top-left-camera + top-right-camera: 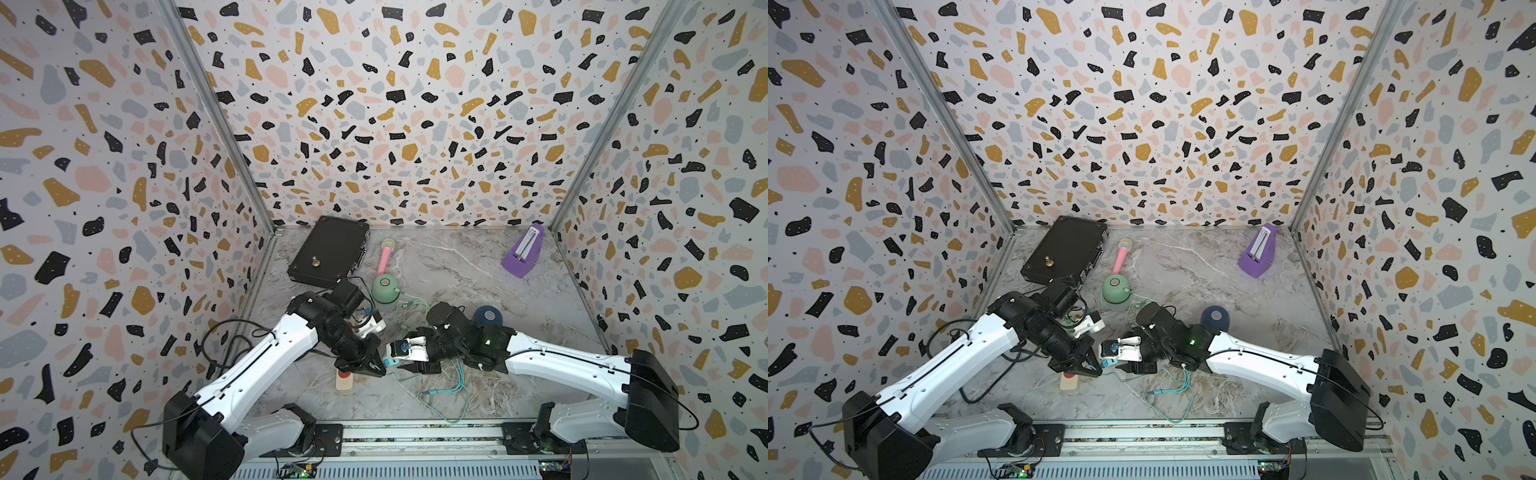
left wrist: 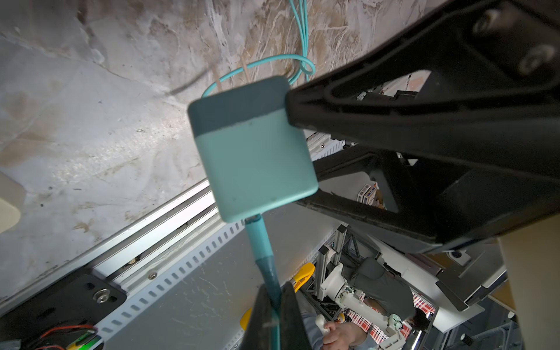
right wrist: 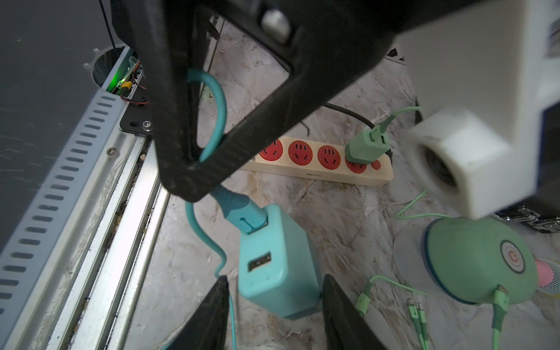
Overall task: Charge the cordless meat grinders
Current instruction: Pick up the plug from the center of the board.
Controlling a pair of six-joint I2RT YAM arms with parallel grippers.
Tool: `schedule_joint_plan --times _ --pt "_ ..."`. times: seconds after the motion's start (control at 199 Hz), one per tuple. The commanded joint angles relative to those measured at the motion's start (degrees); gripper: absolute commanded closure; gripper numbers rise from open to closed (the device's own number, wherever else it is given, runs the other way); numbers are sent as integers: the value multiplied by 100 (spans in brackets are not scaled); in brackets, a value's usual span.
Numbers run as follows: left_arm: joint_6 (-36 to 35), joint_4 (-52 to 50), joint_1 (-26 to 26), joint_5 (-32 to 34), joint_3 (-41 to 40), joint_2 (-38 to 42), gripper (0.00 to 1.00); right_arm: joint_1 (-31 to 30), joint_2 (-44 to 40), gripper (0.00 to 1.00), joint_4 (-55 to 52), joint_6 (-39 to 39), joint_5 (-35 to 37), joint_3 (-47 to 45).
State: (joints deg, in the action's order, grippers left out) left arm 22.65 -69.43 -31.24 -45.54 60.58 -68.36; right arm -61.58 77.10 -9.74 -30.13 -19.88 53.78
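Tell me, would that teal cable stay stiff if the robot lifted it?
Probably floppy: the teal cable curls sharply near the teal adapter. It likely sags and trails, since the rest lies in loose loops on the table.

Marble-look tabletop [image 1: 457, 266], grey-white with brown veining. Everything is placed from the mint green grinder [image 1: 385, 289], which stands upright with its button on top.

- Pink toy microphone [image 1: 385, 255]: just behind it, lying flat, head toward the back wall.
- Black case [image 1: 328, 251]: behind and to its left, closed and lying flat in the back corner.
- Purple metronome [image 1: 523, 253]: well apart, behind and to its right, upright.
- Dark navy grinder [image 1: 488, 318]: to its right and slightly in front, upright, partly hidden by an arm.
- Green cable [image 1: 409, 307]: plugged into its side, loose coils just in front.
- Cream power strip [image 3: 318, 169] with red sockets: in front of it, slightly left, flat.
- Teal cable [image 1: 449, 392]: loose loops well in front, near the table edge.
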Motion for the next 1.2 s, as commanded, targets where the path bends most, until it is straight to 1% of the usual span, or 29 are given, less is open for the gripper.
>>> schedule_joint_plan --times 0.0,0.125,0.251,0.386,0.486,0.547,0.582,0.632,0.712,0.777,0.817,0.928,1.098,1.118,1.193 --pt "-101 -73 22 -312 114 125 100 -31 -21 51 202 -64 -40 160" --pt "-41 5 22 -463 18 180 100 -31 46 57 168 -20 -256 229" --pt "2 67 22 -579 -2 284 100 -35 102 65 -16 -10 -485 308" --pt "63 110 17 -520 -20 343 100 -31 112 74 -187 22 -635 322" --pt "-39 10 30 -404 48 306 100 -30 62 79 -308 68 -685 318" --pt "-72 -18 57 -321 92 305 97 -31 14 81 -374 99 -668 292" --pt "-78 -18 90 -295 126 297 92 -33 -14 83 -387 117 -650 267" --pt "-96 -39 148 -214 162 290 77 -29 -53 85 -413 167 -615 218" --pt "-183 -126 255 -52 288 279 56 -22 -98 87 -456 285 -523 169" --pt "-261 -156 325 70 414 304 46 12 -141 88 -421 460 -458 107" --pt "-285 -167 375 134 477 322 43 40 -175 89 -399 571 -406 69" --pt "-326 -146 486 260 513 396 41 135 -293 91 -253 976 -349 1" --pt "-527 -179 566 492 500 503 41 206 -508 92 76 1491 -713 -131" --pt "-571 -197 567 493 515 535 41 399 -516 92 82 1562 -757 -129" --pt "-720 -79 567 334 506 719 41 566 -534 92 88 1862 -1018 -98"
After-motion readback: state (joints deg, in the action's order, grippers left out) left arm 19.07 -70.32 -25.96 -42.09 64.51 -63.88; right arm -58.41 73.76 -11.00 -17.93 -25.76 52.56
